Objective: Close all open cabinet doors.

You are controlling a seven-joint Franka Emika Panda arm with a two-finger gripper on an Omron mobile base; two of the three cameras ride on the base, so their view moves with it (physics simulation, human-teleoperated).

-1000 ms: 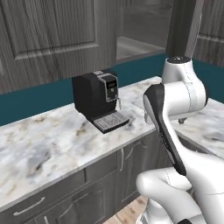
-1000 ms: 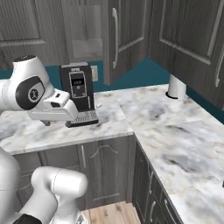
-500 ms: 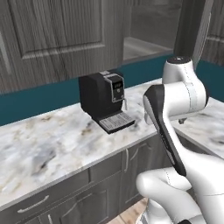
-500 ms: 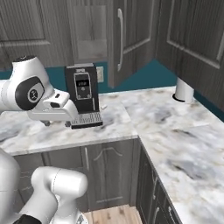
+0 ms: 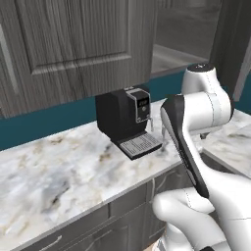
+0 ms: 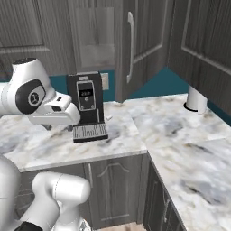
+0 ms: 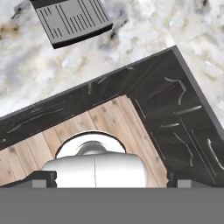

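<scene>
With my pincer spread wide and holding nothing, I want to swing up to the tall dark grey wood-grain cabinet door (image 6: 135,45) standing ajar above the marble counter (image 6: 171,131) (right of the black coffee machine (image 6: 85,101)) and push its outer face flat.

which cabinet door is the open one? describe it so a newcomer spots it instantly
Start at the black coffee machine on the marble counter near the inside corner. Just right of it and above hangs the open cabinet door, a tall dark grey wood-grain panel with a vertical silver handle. Unlike its flush neighbours, it swings out over the counter, exposing the cabinet interior.
</scene>
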